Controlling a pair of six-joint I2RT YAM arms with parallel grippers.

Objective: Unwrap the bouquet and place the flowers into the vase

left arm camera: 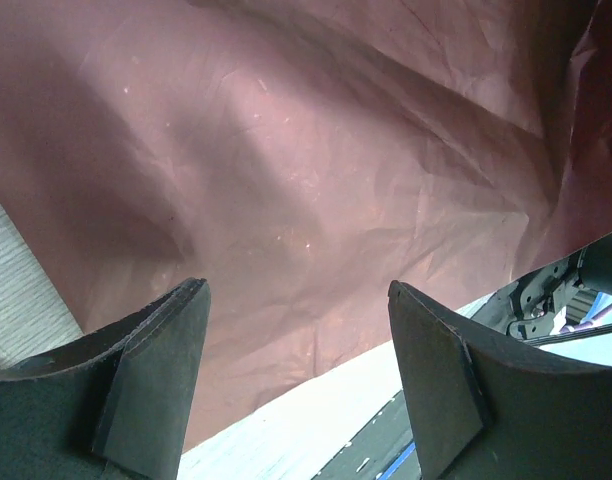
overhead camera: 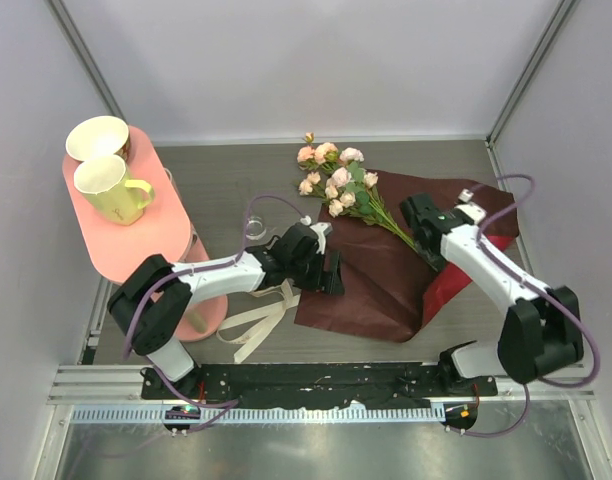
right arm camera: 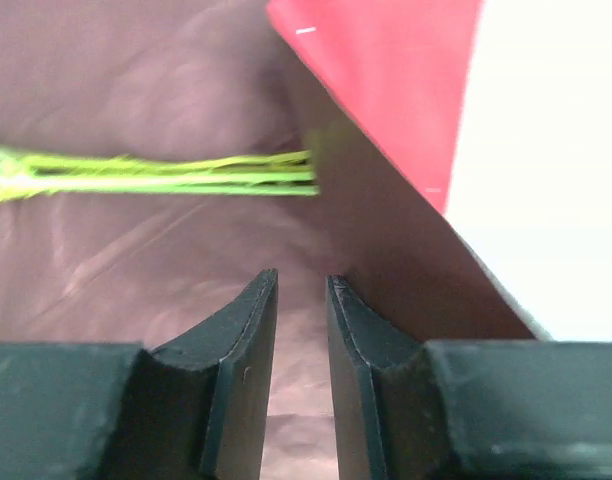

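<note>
The bouquet is undone. The flowers (overhead camera: pixel 331 180), pale pink roses, lie with their green stems (right arm camera: pixel 186 176) across the spread dark red paper (overhead camera: pixel 376 275). The clear glass vase (overhead camera: pixel 254 228) stands left of the paper. My left gripper (overhead camera: pixel 324 270) hovers open over the paper's left edge, with paper and bare table beneath the wide-apart fingers of the left gripper (left arm camera: pixel 296 288). My right gripper (overhead camera: pixel 423 235) is low over the paper by the stem ends. In the right wrist view the right gripper (right arm camera: pixel 301 276) has its jaws close together with a narrow empty gap, and the stems lie just ahead of the fingertips.
The loose cream ribbon (overhead camera: pixel 254 322) lies on the table below the left gripper. At the left, a pink oval stand (overhead camera: pixel 136 245) carries a yellow-green mug (overhead camera: pixel 111 190) and a cream cup (overhead camera: pixel 96 138). A bright red fold of paper (right arm camera: pixel 386 70) rises right of the stems.
</note>
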